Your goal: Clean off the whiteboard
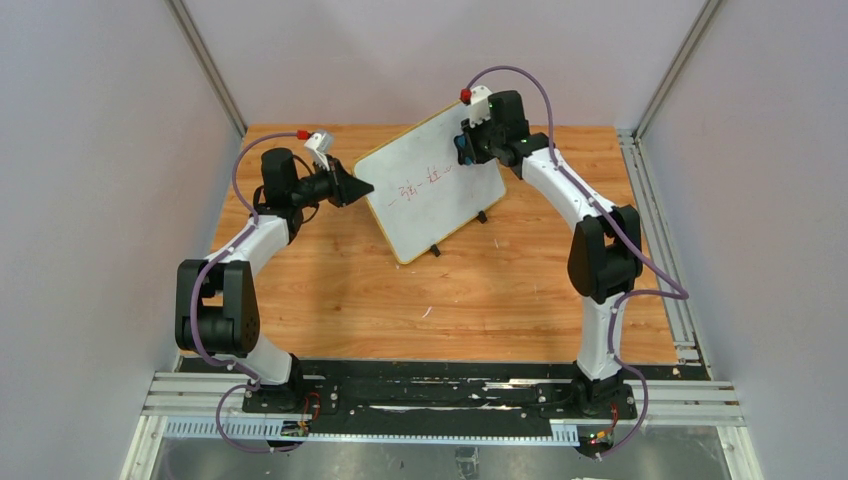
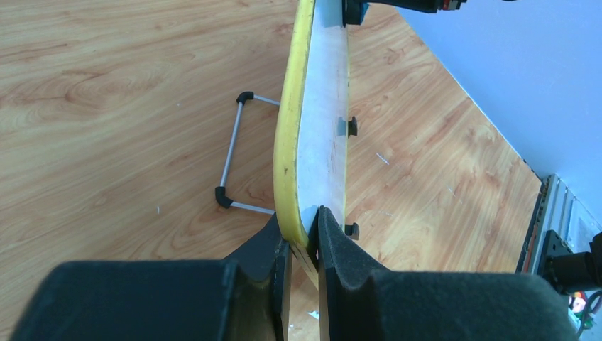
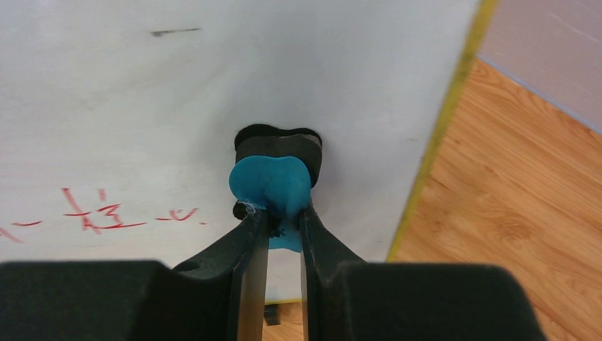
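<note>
Wooden tabletop (image 1: 400, 300), grey walls (image 1: 80, 150). My left gripper (image 2: 304, 229) pinches the whiteboard (image 1: 430, 190) edge; my right gripper (image 3: 282, 217) clamps a blue eraser (image 3: 270, 181). Only the left wrist shows the wire stand (image 2: 231, 153).

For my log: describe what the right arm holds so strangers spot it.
A yellow-framed white rectangular board stands on the wooden table. By its far right corner the right jaws press a rounded eraser, blue with a black pad; nearby marks are red.

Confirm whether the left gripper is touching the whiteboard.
Touching. The left wrist view shows the left gripper clamped across the yellow edge of the whiteboard.
</note>
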Robot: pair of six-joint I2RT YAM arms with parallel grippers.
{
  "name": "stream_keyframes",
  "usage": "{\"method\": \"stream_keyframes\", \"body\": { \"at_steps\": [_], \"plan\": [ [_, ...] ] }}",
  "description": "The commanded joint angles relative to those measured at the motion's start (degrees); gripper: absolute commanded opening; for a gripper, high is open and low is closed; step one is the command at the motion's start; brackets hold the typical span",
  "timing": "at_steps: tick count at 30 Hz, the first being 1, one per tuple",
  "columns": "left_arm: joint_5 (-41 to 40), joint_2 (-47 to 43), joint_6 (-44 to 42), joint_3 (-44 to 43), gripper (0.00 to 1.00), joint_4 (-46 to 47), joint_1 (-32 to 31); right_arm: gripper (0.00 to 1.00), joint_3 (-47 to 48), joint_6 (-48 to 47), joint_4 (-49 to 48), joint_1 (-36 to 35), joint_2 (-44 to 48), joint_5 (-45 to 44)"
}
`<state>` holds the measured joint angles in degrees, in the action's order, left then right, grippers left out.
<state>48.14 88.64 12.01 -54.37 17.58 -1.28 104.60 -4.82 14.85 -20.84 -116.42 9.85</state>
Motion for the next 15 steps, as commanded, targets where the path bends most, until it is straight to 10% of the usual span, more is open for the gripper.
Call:
{"method": "stream_keyframes", "body": {
  "at_steps": [1, 15],
  "plan": [
    [-3.4, 0.5, -9.1, 0.7, 0.00, -4.8, 0.0, 0.00, 2.5, -1.7, -1.5, 2.9, -2.7, -3.9],
    [-3.4, 1.0, -8.9, 0.3, 0.00, -4.8, 0.0, 0.01, -7.4, 2.7, -6.4, -0.1, 1.7, -0.9]
  ]
}}
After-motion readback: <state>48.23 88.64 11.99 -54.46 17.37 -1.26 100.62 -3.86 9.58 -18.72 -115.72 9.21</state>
